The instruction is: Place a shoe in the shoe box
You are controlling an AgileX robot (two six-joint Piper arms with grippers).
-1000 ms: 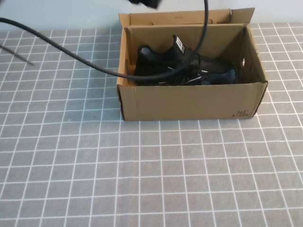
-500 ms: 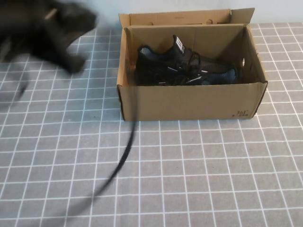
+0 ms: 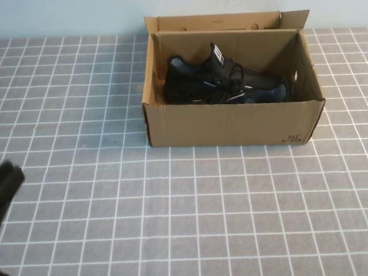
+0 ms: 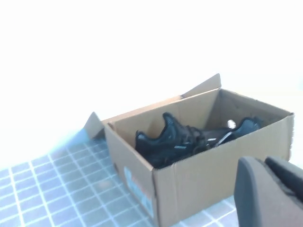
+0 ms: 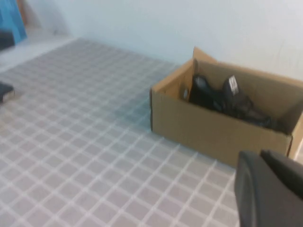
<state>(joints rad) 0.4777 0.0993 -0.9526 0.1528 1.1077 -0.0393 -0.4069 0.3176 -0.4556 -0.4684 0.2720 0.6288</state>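
Two black knit lace-up sneakers [image 3: 221,80] already sit inside one brown corrugated cardboard shoe box [image 3: 230,123], long axes along the box's length, flap lid open at the far side. My left gripper [image 4: 270,191] is near the table's left edge, well apart from the box and nearer than my right gripper [image 5: 270,189], which is out of the high view. Both sets of jaws are together. Task looks done.

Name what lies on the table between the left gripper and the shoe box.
Nothing: in the high view only bare checked tablecloth separates the left gripper, at the left edge, from the box holding the shoes. The right gripper is off-frame there.
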